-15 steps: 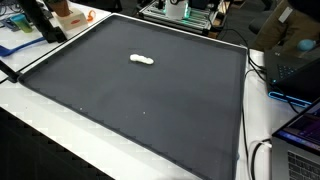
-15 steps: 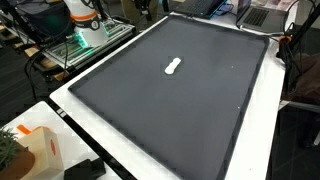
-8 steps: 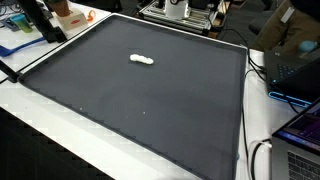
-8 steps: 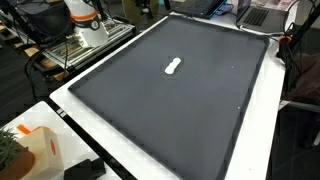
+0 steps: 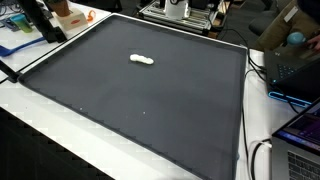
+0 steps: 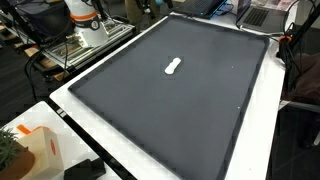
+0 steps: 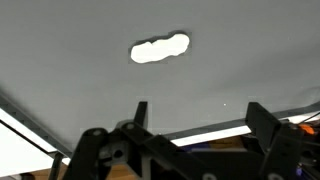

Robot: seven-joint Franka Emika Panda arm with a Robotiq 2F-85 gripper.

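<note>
Wrist view: fingers [image 7: 262, 120] are spread wide w/ nothing between them, hanging above the mat [image 7: 60, 60]. The white lump [image 7: 160, 49] lies on the mat ahead of them, clear of both tips. In both exterior views the lump [image 5: 142, 59] sits flat, well inside the mat's edges.

Imo for a clean grab: get the lump centred between the tips first. Its long axis runs roughly along the line between the fingers, so prob turn the wrist to pinch across the narrow middle. Then drop straight down and stop just short of the mat so the tips don't dig in.

Surface is a dark, plain mat covering most of a white desk [image 5: 25, 125]. Room looks like a busy lab: laptop [image 5: 300, 135] and cables [image 5: 258, 150] beside the mat, beige box [image 6: 40, 148] off one mat corner.
</note>
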